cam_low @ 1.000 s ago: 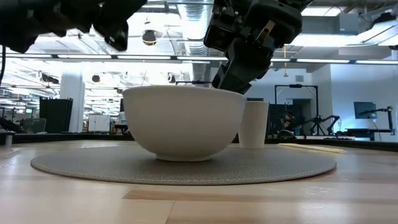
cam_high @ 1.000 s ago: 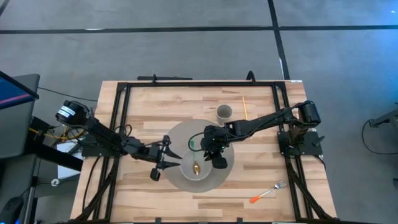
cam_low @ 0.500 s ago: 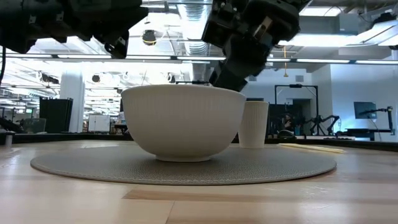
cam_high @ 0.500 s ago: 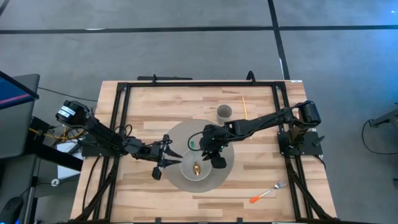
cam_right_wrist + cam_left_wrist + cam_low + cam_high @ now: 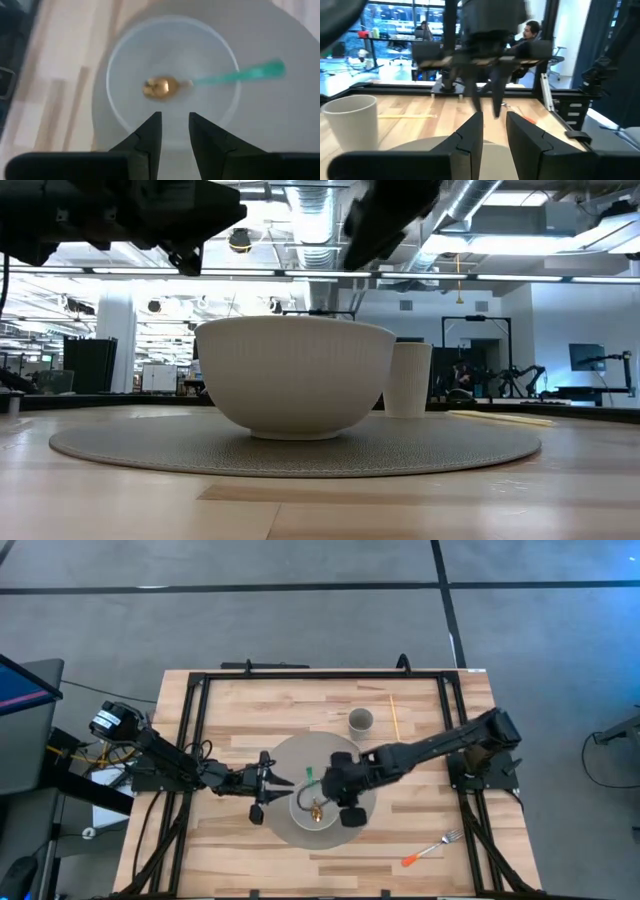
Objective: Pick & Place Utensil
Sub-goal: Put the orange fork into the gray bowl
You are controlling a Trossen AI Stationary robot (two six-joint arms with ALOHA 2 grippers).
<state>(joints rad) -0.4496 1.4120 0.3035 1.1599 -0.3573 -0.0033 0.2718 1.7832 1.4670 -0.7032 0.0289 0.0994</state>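
A white bowl (image 5: 300, 816) (image 5: 295, 375) stands on a round grey mat (image 5: 285, 755). A spoon (image 5: 200, 80) lies in it: the gold head (image 5: 159, 87) (image 5: 316, 810) is on the bowl's bottom and the green handle (image 5: 250, 72) leans over the rim. My right gripper (image 5: 325, 795) (image 5: 175, 117) hangs above the bowl, pointing down, open by a narrow gap and empty. My left gripper (image 5: 272, 785) (image 5: 494, 114) waits level at the mat's left edge, facing the bowl, also narrowly open and empty.
A paper cup (image 5: 360, 721) (image 5: 408, 380) stands at the mat's far edge, with a chopstick (image 5: 394, 715) to its right. A fork with an orange handle (image 5: 430, 850) lies near the table's near right corner. A black frame (image 5: 300, 675) rings the table.
My right gripper has risen a little and is still over the bowl; in the low view it has risen out of the picture's top. My left gripper has edged slightly toward the bowl. The spoon and bowl have stayed put.
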